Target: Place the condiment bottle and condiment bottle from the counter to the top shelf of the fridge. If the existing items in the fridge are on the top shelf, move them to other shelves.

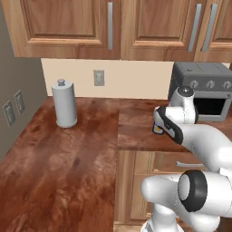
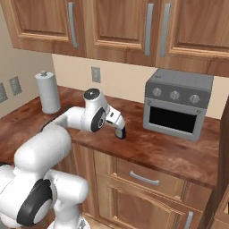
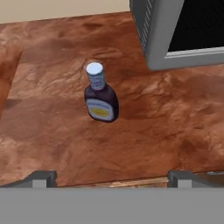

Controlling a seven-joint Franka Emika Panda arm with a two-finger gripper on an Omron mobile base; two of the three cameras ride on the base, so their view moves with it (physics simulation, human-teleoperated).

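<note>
You see a dark purple condiment bottle [image 3: 101,98] with a white cap and a pale yellow oval label. The counter [image 3: 52,131] under it is glossy reddish-brown with mottled wood grain. The toaster oven [image 2: 178,103] is grey with a black window. The paper towel holder [image 1: 64,103] is pale grey-white. The cabinets [image 2: 116,27] are light brown wood with grey handles; the wall is cream.

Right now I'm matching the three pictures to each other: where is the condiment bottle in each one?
Left base view: bottle mid-right, just a yellowish sliver beside the arm's wrist.
Right base view: bottle centre, on the counter, partly behind the wrist.
Hand view: bottle upright, left of centre, in full view.
Shared landmark: grey toaster oven, standing behind the bottle.
</note>
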